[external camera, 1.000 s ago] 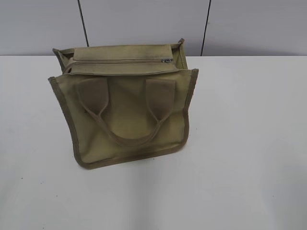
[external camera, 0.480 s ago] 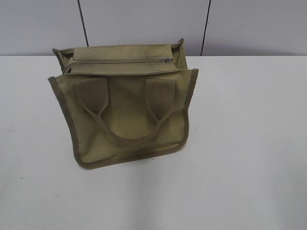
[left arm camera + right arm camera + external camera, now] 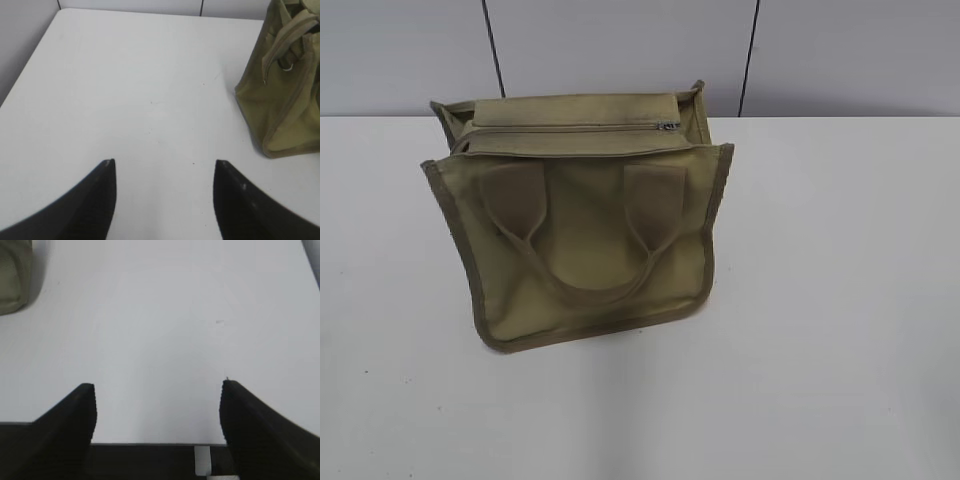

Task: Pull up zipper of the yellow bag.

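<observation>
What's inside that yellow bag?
Nothing can be seen: the zipper runs across the yellow bag, its metal pull at the right end, so any contents are covered.

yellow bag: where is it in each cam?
Exterior: yellow bag centre-left, standing on the white table.
Left wrist: bag at the right edge, beyond the open left hand.
Right wrist: only a corner, top-left.
Shared landmark: the white table.

One yellow bag (image 3: pixel 585 230) (two loop handles), one zipper (image 3: pixel 570 128), two grippers
</observation>
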You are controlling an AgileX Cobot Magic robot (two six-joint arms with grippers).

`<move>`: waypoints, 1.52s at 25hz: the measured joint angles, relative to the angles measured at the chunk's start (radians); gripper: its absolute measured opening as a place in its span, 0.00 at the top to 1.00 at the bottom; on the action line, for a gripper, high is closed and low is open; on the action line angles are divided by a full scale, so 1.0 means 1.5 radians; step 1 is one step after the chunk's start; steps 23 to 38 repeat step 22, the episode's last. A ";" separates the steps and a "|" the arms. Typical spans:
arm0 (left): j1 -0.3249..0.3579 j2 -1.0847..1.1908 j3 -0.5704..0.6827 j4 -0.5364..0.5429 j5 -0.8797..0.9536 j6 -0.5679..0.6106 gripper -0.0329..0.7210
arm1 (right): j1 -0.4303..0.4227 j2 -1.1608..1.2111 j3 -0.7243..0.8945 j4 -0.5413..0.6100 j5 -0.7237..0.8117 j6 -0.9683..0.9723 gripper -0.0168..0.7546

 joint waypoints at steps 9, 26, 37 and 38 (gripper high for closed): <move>0.001 -0.016 0.000 0.000 0.000 0.000 0.35 | -0.019 -0.060 0.000 0.004 -0.001 0.000 0.22; -0.025 -0.016 0.000 0.000 0.000 0.000 0.36 | -0.019 -0.060 0.000 0.010 -0.001 0.000 0.22; -0.025 -0.016 0.000 0.000 0.000 0.000 0.36 | -0.019 -0.060 0.000 0.010 -0.001 0.000 0.22; -0.025 -0.016 0.000 0.000 0.000 0.000 0.36 | -0.019 -0.060 0.000 0.010 -0.001 0.000 0.22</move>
